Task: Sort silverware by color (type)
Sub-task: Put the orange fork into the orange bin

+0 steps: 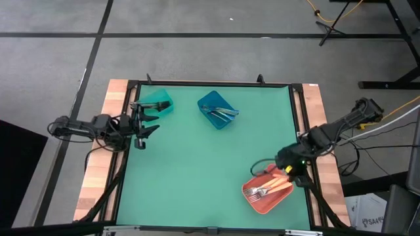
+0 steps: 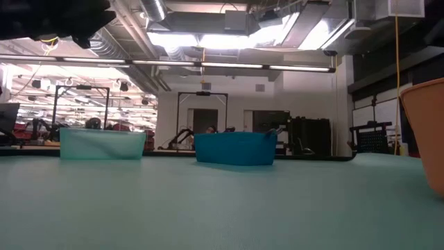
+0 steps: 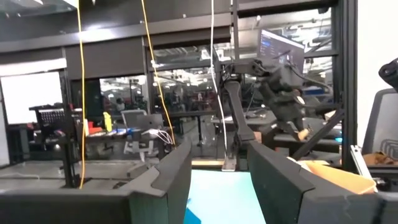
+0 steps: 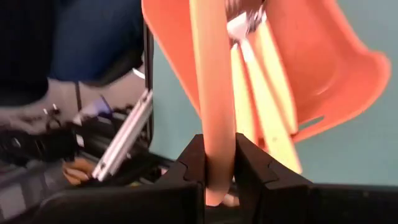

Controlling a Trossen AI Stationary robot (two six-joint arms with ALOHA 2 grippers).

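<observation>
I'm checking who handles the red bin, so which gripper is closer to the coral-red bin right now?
Right. The right gripper is shut on a utensil handle by the coral-red bin at the table's right side. The left gripper hangs open far across the table, beside the teal bin.

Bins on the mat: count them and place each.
3. Teal bin at the far left by the left gripper; blue bin far centre; red bin near right, by the right gripper.
</observation>
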